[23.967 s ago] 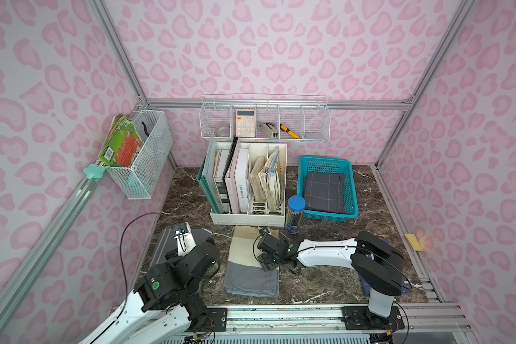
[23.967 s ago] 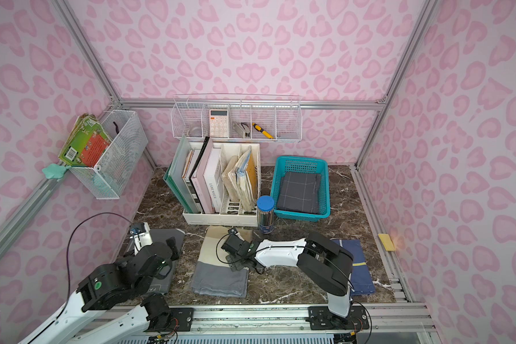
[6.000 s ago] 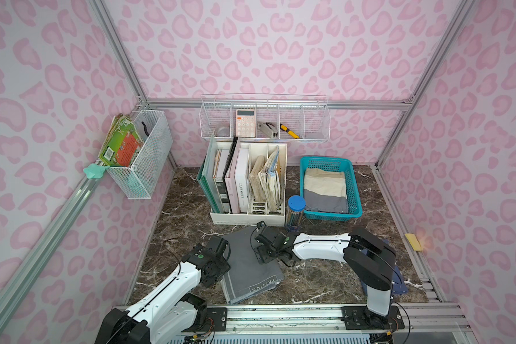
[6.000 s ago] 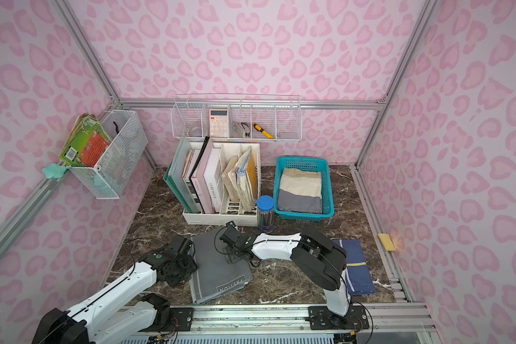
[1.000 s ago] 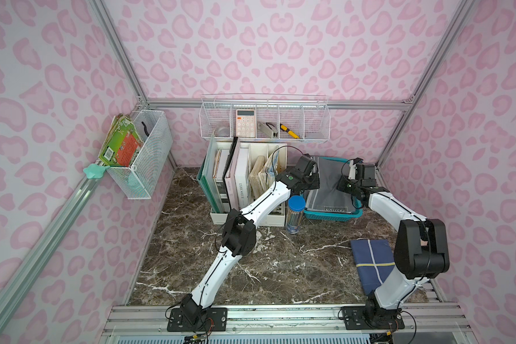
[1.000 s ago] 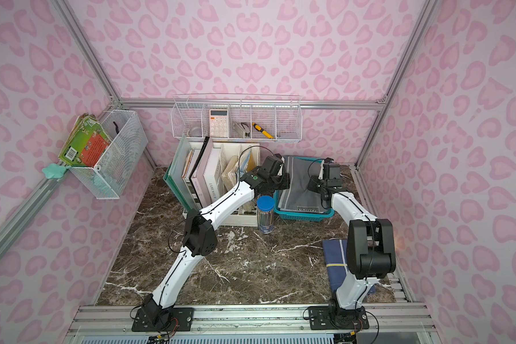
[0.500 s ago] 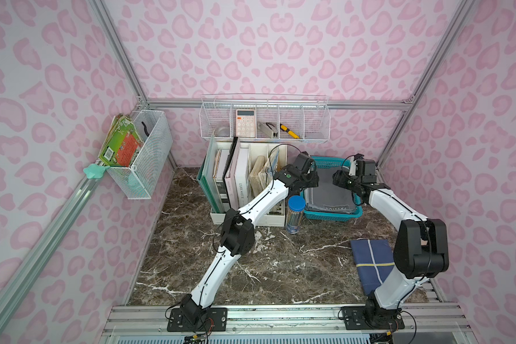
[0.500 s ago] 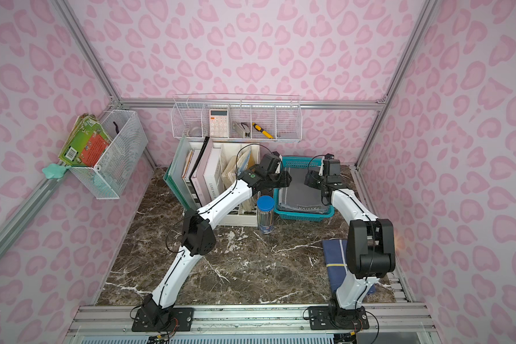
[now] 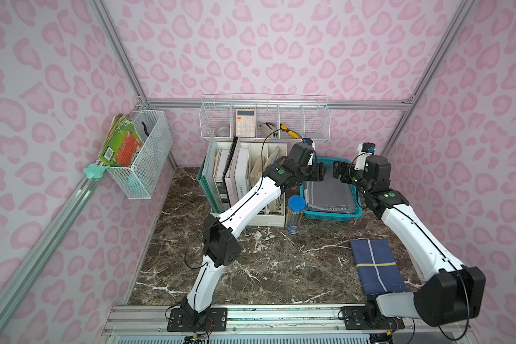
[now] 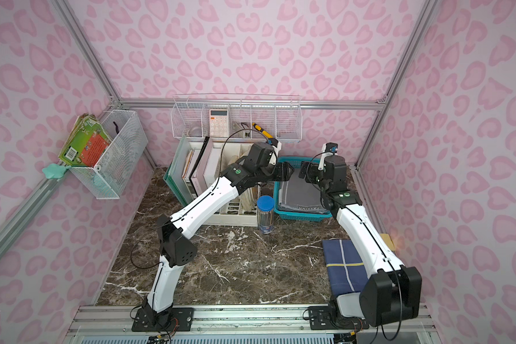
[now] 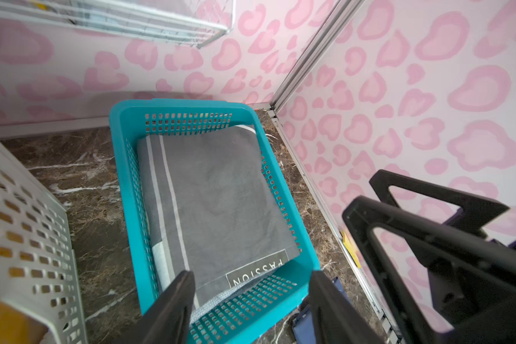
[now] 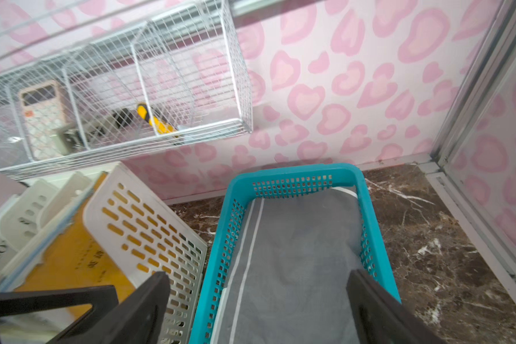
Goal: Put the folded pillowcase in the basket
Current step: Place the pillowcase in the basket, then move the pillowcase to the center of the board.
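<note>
Folded pillowcase [image 9: 328, 193], held aloft a second earlier, is now seen in both top views laid flat inside the basket [image 9: 334, 215], with the left pincer [image 9: 320, 175] and right pincer [image 9: 340, 172] released above it. In each wrist view, the pillowcase is shown filling the basket beyond spread, empty jaws.

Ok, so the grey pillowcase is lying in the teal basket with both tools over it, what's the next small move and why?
Probably lift both arms straight up and away from the rectangular teal plastic basket. The folded grey pillowcase lies inside it, and the left tool and right tool both stand open above it, holding nothing, so the placing looks done.
</note>
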Motion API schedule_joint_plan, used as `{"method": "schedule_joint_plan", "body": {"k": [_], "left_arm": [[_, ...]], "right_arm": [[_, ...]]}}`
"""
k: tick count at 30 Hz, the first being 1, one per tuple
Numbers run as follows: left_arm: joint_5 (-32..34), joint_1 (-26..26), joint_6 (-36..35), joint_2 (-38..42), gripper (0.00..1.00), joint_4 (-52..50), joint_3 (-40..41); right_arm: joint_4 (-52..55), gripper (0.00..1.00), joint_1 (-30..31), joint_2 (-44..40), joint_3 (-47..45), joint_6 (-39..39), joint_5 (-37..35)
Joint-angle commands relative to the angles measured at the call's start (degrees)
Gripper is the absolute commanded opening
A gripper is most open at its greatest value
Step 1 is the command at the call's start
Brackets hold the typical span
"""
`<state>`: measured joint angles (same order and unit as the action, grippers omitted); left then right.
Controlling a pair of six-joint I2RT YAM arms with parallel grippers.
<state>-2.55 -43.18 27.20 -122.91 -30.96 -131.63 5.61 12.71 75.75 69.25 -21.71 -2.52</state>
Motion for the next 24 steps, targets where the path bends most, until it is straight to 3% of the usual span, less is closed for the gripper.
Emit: {"method": "schedule_joint_plan", "body": {"k": [1, 16, 21, 24], "left_arm": [[2.7, -0.7, -3.4, 5.7, 0.68, 2.2, 5.0], [15.9, -1.9, -3.6, 41.0, 0.87, 14.5, 50.3], [19.9, -1.9, -1.1, 48.5, 0.87, 12.2, 58.6], [20.2, -1.9, 2.1, 53.4, 0.88, 11.0, 64.3]], "right_arm": [[-2.0, 0.98, 1.5, -4.7, -1.5, 1.3, -2.0], [-1.5, 0.98, 4.3, -22.8, -15.2, 2.4, 1.3], [2.2, 0.98, 4.4, -24.6, -16.7, 1.9, 0.3], [7.9, 0.98, 4.3, -24.8, -17.1, 0.0, -4.4]]}}
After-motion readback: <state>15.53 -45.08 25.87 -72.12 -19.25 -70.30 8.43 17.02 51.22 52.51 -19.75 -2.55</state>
